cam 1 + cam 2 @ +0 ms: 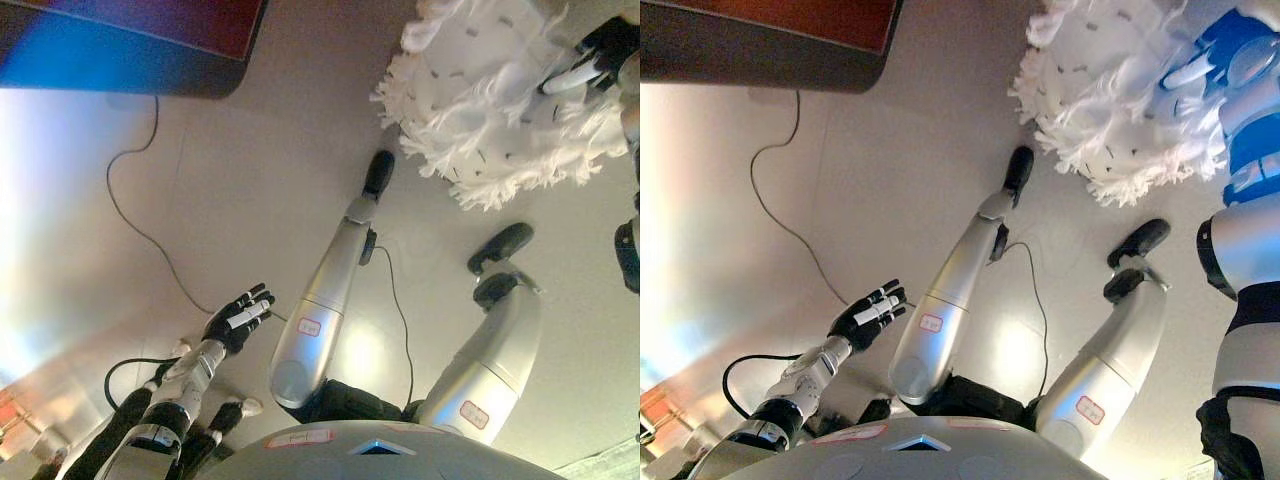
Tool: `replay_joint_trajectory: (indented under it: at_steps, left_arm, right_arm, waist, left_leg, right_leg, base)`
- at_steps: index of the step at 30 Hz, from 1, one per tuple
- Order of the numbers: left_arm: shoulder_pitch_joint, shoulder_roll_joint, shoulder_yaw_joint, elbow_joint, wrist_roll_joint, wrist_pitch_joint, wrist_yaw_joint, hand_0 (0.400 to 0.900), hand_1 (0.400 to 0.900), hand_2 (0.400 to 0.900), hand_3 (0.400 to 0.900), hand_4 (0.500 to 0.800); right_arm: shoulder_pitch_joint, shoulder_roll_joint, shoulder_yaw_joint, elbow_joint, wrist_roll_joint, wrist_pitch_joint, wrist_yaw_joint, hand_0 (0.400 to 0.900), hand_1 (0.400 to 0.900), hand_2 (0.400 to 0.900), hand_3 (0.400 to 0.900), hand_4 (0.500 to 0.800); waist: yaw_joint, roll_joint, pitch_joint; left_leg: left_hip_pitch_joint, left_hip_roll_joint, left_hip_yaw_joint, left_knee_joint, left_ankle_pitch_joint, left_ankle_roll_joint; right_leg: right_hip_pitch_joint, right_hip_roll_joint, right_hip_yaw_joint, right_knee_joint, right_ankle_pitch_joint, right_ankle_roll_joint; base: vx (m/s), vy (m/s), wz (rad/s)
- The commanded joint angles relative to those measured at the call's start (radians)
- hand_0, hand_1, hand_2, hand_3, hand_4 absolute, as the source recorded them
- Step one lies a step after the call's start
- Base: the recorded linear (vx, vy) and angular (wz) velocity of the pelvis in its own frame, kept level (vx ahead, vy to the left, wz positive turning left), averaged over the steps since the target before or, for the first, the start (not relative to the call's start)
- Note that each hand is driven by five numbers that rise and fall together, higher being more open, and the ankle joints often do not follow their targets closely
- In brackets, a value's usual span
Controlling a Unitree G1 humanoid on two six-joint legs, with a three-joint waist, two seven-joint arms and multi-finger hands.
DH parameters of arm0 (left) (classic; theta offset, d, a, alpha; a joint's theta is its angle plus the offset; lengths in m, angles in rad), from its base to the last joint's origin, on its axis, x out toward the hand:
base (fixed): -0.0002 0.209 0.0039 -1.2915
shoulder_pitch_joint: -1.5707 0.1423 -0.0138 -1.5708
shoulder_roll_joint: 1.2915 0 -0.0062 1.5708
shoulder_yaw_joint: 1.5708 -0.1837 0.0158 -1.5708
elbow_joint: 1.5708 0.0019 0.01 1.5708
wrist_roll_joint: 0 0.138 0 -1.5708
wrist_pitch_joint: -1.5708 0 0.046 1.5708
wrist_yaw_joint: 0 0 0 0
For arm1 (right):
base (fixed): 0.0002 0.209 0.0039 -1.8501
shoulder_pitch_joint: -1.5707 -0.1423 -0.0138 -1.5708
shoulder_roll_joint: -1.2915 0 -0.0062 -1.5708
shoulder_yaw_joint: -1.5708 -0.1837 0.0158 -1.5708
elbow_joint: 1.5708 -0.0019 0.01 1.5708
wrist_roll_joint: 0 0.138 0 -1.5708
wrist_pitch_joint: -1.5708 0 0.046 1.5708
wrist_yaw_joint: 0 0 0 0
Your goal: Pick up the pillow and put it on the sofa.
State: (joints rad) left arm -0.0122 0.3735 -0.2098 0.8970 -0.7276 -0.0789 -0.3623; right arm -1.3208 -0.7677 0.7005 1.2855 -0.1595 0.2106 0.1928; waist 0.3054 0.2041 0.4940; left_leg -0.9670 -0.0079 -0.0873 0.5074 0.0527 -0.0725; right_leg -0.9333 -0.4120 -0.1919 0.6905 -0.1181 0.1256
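Right robot hand (590,60), upper right, fingers curled into the white fringed pillow (490,100), held above the floor (250,180). Left robot hand (240,318), lower left, fingers spread and empty. Sofa (130,45) edge at upper left, well apart from the pillow.

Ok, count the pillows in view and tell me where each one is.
1. The white fringed pillow is at upper right, with the right hand curled into its far edge. The left hand is open, lower left. None hidden, apparently.
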Motion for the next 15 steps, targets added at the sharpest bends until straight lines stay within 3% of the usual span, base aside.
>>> replay_joint_trajectory:
  at_steps: [1, 6, 12, 14, 15]
  left_arm:
    - [0.030, 0.089, 0.006, 0.083, -0.017, 0.021, 0.045, 0.900, 0.900, 0.900, 0.900, 0.800]
    - [-0.008, 0.110, 0.011, 0.111, -0.004, 0.053, 0.067, 0.900, 0.900, 0.900, 0.900, 0.800]
    - [-0.027, 0.112, 0.019, 0.147, 0.027, 0.054, 0.097, 0.900, 0.900, 0.900, 0.900, 0.800]
    - [-0.031, 0.111, 0.025, 0.153, 0.033, 0.057, 0.109, 0.900, 0.900, 0.900, 0.900, 0.800]
    - [-0.037, 0.113, 0.030, 0.154, 0.038, 0.059, 0.112, 0.900, 0.900, 0.900, 0.900, 0.800]
  right_arm:
    - [-0.031, -0.083, -0.012, -0.104, 0.039, -0.045, 0.033, 0.400, 0.400, 0.400, 0.400, 0.500]
    - [0.052, -0.058, -0.050, -0.127, 0.063, -0.082, 0.097, 0.400, 0.400, 0.400, 0.400, 0.500]
    - [0.134, -0.042, -0.075, -0.185, 0.072, -0.119, 0.131, 0.400, 0.400, 0.400, 0.400, 0.500]
    - [0.158, -0.040, -0.080, -0.213, 0.070, -0.136, 0.136, 0.400, 0.400, 0.400, 0.400, 0.500]
    - [0.161, -0.042, -0.083, -0.227, 0.068, -0.136, 0.142, 0.400, 0.400, 0.400, 0.400, 0.500]
  waist:
    - [-0.007, 0.016, 0.026]
    - [-0.017, -0.043, 0.026]
    - [-0.029, -0.098, 0.026]
    - [-0.032, -0.116, 0.026]
    - [-0.034, -0.124, 0.026]
  left_leg:
    - [0.117, 0.127, -0.016, -0.058, -0.021, -0.033]
    - [0.207, 0.143, -0.019, -0.031, -0.052, -0.032]
    - [0.313, 0.161, -0.020, -0.013, -0.079, -0.029]
    - [0.353, 0.166, -0.021, -0.020, -0.082, -0.029]
    - [0.354, 0.162, -0.022, -0.038, -0.049, -0.024]
  right_leg:
    - [0.068, -0.048, 0.030, -0.089, 0.089, 0.036]
    - [0.189, -0.048, -0.004, -0.108, 0.095, 0.039]
    - [0.323, -0.034, -0.024, -0.129, 0.088, 0.039]
    - [0.374, -0.027, -0.032, -0.150, 0.089, 0.041]
    - [0.386, -0.025, -0.044, -0.181, 0.120, 0.032]
  base:
    - [0.01, -0.060, -0.04]
    - [0.04, -0.081, -0.03]
    - [0.09, -0.060, -0.03]
    - [0.06, -0.059, 0.01]
    - [0.01, -0.059, 0.03]
